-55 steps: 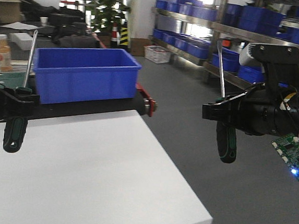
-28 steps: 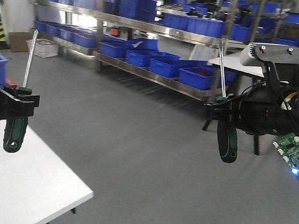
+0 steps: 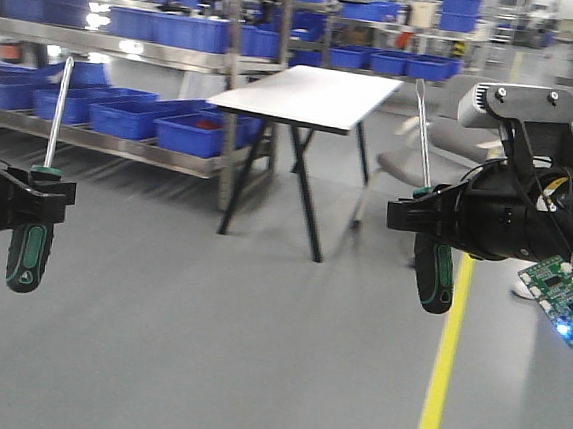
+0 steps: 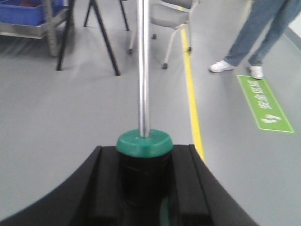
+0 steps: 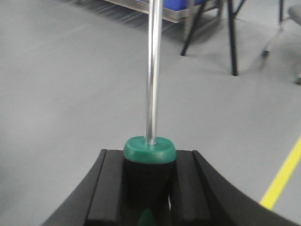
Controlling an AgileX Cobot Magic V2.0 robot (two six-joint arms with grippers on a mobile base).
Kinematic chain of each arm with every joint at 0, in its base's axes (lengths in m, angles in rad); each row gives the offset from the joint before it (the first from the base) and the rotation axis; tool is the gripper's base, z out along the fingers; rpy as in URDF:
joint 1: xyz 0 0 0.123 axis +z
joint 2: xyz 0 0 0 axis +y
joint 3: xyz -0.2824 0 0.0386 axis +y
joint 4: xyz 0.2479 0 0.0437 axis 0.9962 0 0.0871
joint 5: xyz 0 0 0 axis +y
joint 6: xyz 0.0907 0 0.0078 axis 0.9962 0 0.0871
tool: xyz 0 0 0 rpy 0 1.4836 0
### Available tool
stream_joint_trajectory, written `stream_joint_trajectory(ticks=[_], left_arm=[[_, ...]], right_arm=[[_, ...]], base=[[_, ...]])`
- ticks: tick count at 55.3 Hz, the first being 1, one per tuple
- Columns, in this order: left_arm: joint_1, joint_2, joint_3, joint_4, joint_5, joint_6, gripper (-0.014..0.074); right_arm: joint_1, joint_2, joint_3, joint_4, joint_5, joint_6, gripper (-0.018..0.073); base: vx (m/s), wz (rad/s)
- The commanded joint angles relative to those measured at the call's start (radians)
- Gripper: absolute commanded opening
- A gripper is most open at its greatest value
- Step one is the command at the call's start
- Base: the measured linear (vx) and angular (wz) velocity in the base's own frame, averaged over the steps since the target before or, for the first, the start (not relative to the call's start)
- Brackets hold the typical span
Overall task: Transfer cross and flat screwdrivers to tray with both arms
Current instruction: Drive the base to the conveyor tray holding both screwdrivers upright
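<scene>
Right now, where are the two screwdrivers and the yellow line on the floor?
left screwdriver (image 3: 29,252): front view, on its handle.
right screwdriver (image 3: 434,278): front view, on its handle.
yellow line (image 3: 439,368): front view, on its middle stretch.

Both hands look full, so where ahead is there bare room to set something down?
The white table top, bordered by the blue-bin shelves and the chair, looks bare. The shelves are crowded. Open grey floor lies between the left hand and right hand.

Grey floor (image 3: 205,348), yellow line (image 3: 442,354) along it; white table (image 3: 307,91) and steel rack (image 3: 131,46) of blue bins (image 3: 144,117) standing on it
</scene>
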Motion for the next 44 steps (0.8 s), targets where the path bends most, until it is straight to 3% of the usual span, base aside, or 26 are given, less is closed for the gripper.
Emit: stream_joint_trajectory(ticks=[1,23,44], left_arm=[[-0.004,-0.028,-0.031,-0.033,-0.065,-0.001,0.0003],[-0.004,-0.028,-0.031,-0.033,-0.066,-0.001,0.0003],[-0.004,-0.028,-0.031,-0.033,-0.066,-0.001,0.0003]], right_arm=[[-0.004,-0.036,-0.034,-0.002,-0.098,-0.002,-0.0008],[-0.004,-0.036,-0.034,-0.001,-0.098,-0.002,-0.0008],[-0.004,-0.036,-0.034,-0.001,-0.098,-0.002,-0.0008]], base=[[0.23,-0.56],[0.30,-0.46],[0.44,-0.23]])
